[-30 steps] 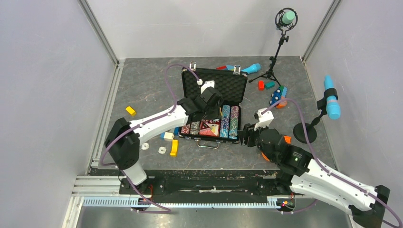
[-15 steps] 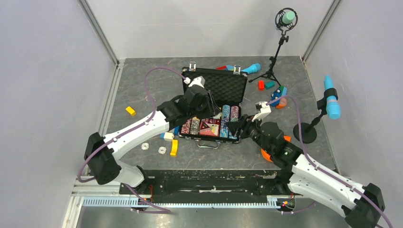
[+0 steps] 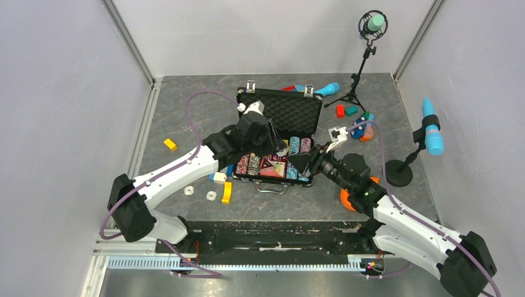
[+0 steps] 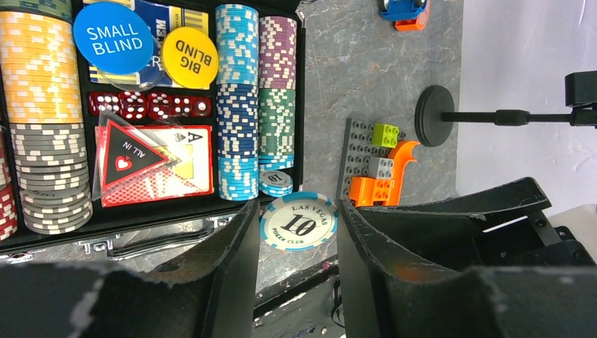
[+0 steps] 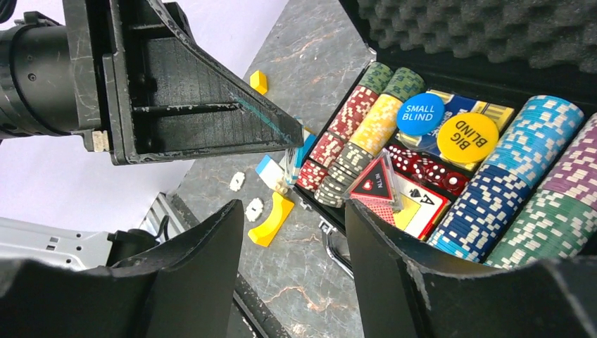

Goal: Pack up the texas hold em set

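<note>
Left hand [image 4: 299, 205], pinching a blue-rimmed poker chip [image 4: 299, 222], and gaping right hand [image 5: 292, 208] crowd the black ribbed briefcase [image 3: 272, 180]; its raised foam-lined lid [image 3: 291, 114] blocks behind. Grey tabletop [image 3: 186, 117] far-left offers room.

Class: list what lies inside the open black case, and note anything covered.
Inside the case: rows of chips, red dice, a Small Blind and a Big Blind button, a card deck under an All In marker. The buttons partly cover a blue box; its contents are hidden.
</note>
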`<state>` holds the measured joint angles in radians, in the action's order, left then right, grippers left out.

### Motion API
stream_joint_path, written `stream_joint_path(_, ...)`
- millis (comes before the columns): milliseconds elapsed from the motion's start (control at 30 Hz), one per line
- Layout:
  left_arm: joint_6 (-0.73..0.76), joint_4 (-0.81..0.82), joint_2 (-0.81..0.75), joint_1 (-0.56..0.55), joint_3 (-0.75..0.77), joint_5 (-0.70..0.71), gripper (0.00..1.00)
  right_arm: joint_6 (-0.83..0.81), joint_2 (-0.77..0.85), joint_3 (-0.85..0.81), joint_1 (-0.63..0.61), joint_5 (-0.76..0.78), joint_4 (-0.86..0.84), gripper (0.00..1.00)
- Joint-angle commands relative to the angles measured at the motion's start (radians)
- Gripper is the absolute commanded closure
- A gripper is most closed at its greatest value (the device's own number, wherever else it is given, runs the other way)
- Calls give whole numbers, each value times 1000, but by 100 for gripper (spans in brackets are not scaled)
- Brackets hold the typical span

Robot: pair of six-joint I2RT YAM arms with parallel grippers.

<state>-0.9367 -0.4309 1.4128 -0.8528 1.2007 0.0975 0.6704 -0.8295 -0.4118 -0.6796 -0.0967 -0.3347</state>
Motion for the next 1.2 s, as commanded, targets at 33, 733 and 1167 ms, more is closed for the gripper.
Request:
stream_joint_path(33, -38, 59, -31, 6, -8, -26, 59, 24, -34, -5, 9, -44, -84, 44)
stream_joint_path(733, -57, 84, -42, 6, -38, -45, 60, 23, -131, -35, 18, -64, -159, 54)
stream_joint_path(1167, -65, 95, -44, 6, -47, -53, 60, 35, -157, -41, 22, -67, -190, 61)
